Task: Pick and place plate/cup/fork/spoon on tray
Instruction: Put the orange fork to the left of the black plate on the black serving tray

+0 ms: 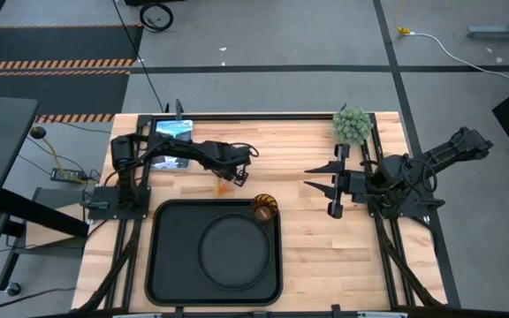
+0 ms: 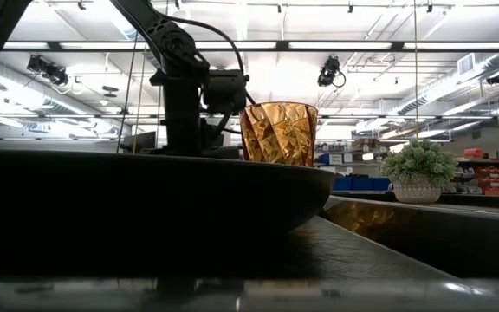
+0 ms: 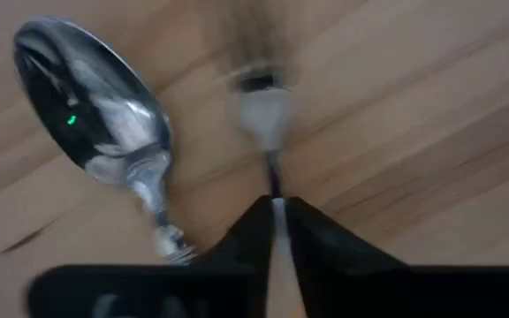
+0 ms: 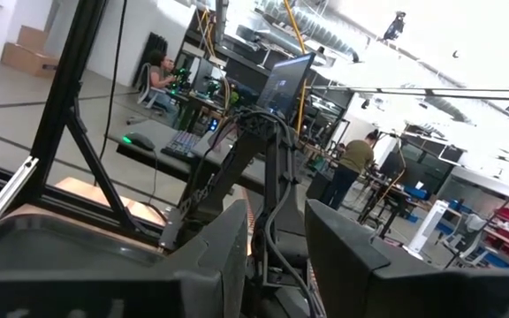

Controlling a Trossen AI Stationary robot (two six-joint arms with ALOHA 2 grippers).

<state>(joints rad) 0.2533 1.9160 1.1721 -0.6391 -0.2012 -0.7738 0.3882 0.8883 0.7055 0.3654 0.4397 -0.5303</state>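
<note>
The black tray (image 1: 162, 265) lies at the table's near side with the round black plate (image 1: 232, 250) on it. The amber cup (image 1: 263, 208) stands in the tray's far right corner and also shows in the low view (image 2: 278, 133). My left gripper (image 3: 275, 205) hangs just beyond the tray's far edge (image 1: 234, 179), pointing down and shut on a silver fork (image 3: 259, 93). A silver spoon (image 3: 95, 106) lies bowl-up on the wood beside it. My right gripper (image 1: 330, 190) is open and empty to the right of the tray, pointing toward the table's left. My left gripper pinches the fork's thin neck (image 3: 274, 181), just below its head, between its two fingertips. The fingers come from above, pointing down. The fork's head (image 3: 259, 93) sticks out past the fingertips. Whether the fork is clear of the table I cannot tell.
A potted green plant (image 1: 352, 125) stands at the table's far right edge. A book or magazine lies at the far left by the left arm's base. Bare wood lies between the tray and the right arm.
</note>
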